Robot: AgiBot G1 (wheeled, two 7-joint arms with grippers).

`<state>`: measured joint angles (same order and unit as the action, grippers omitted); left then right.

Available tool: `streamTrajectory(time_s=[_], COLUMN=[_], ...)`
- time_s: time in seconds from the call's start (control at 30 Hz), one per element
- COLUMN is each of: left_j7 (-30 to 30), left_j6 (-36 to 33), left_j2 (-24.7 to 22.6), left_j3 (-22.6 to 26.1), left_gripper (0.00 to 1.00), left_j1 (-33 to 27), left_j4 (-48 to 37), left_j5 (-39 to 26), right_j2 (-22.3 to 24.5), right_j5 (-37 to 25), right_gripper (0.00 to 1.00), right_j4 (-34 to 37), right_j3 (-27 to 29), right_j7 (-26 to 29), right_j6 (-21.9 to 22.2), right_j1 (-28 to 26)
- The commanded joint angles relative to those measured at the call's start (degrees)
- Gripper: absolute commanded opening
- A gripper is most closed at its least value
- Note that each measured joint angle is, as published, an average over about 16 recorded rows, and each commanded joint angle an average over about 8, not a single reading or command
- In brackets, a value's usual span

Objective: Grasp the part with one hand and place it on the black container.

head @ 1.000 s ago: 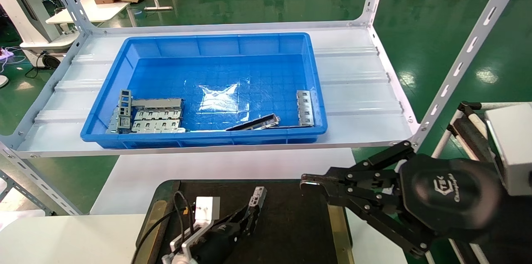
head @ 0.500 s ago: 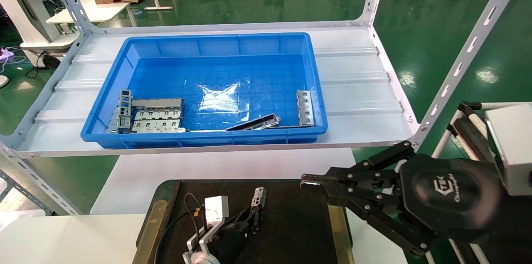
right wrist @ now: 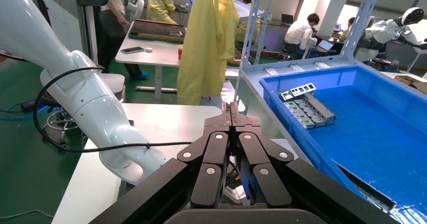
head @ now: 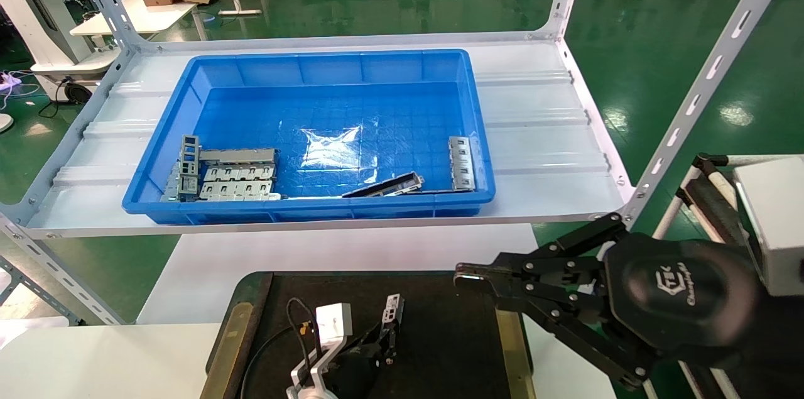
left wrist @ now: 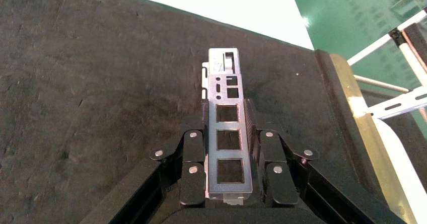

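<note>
My left gripper (head: 382,335) is shut on the part (head: 392,310), a slim silver-grey bracket with square cutouts, and holds it over the middle of the black container (head: 440,349). In the left wrist view the part (left wrist: 226,128) lies lengthwise between the jaws (left wrist: 227,116), its free end pointing out over the matte black tray surface (left wrist: 100,93). I cannot tell if it touches the tray. My right gripper (head: 461,274) is shut and empty, parked over the tray's right edge; its closed fingertips (right wrist: 233,110) show in the right wrist view.
A deep blue bin (head: 314,210) stands on the white shelf (head: 540,135) behind the tray, holding several metal plates (head: 235,176), a dark strip (head: 383,186) and a bracket (head: 460,163). Shelf posts (head: 703,85) rise at the right. A gold side strip (head: 510,336) borders the tray.
My left gripper has moved down over the tray, carrying the part with it. The right arm has not moved.
</note>
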<state>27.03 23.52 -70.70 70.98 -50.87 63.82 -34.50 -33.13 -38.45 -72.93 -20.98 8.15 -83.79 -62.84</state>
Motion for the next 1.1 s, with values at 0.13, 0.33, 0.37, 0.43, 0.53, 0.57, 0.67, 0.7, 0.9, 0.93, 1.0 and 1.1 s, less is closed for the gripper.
streamTrajectory(time_s=[0.13, 0.33, 0.37, 0.43, 0.53, 0.57, 0.67, 0.7, 0.9, 0.93, 1.0, 1.1], left_j7=[-1.4, -2.5, -2.6, -2.9, -3.3, -3.4, -3.6, -3.6, -4.0, -4.1, -4.2, -4.3], left_j6=[1.7, 2.8, 2.9, 3.1, 3.4, 3.5, 3.7, 3.7, 3.4, 3.1, 2.3, 0.4], left_j2=[-0.1, 0.0, 0.0, 0.1, 0.1, 0.1, 0.2, 0.2, 0.8, 1.0, 1.6, 3.2], left_j3=[1.5, 2.7, 2.8, 3.1, 3.5, 3.5, 3.7, 3.8, 3.9, 3.9, 3.7, 3.4], left_gripper=[0.01, 0.65, 0.78, 0.97, 1.0, 1.0, 1.0, 1.0, 1.0, 1.0, 1.0, 1.0], left_j1=[-0.6, -1.0, -1.1, -1.2, -1.3, -1.3, -1.4, -1.4, -1.7, -1.8, -1.9, -2.0], left_j4=[0.7, 1.7, 1.8, 2.1, 2.5, 2.6, 2.8, 2.8, 3.7, 4.1, 4.9, 6.8], left_j5=[3.2, 5.7, 5.9, 6.4, 7.0, 7.1, 7.5, 7.6, 7.0, 6.7, 6.0, 4.4], right_j2=[0.0, 0.0, 0.0, 0.0, 0.0, 0.0, 0.0, 0.0, 0.0, 0.0, 0.0, 0.0], right_j5=[0.0, 0.0, 0.0, 0.0, 0.0, 0.0, 0.0, 0.0, 0.0, 0.0, 0.0, 0.0], right_gripper=[0.0, 0.59, 0.72, 0.94, 1.0, 1.0, 1.0, 1.0, 1.0, 1.0, 1.0, 1.0], right_j4=[0.0, 0.0, 0.0, 0.0, 0.0, 0.0, 0.0, 0.0, 0.0, 0.0, 0.0, 0.0], right_j3=[0.0, 0.0, 0.0, 0.0, 0.0, 0.0, 0.0, 0.0, 0.0, 0.0, 0.0, 0.0], right_j7=[0.0, 0.0, 0.0, 0.0, 0.0, 0.0, 0.0, 0.0, 0.0, 0.0, 0.0, 0.0], right_j6=[0.0, 0.0, 0.0, 0.0, 0.0, 0.0, 0.0, 0.0, 0.0, 0.0, 0.0, 0.0], right_j1=[0.0, 0.0, 0.0, 0.0, 0.0, 0.0, 0.0, 0.0, 0.0, 0.0, 0.0, 0.0])
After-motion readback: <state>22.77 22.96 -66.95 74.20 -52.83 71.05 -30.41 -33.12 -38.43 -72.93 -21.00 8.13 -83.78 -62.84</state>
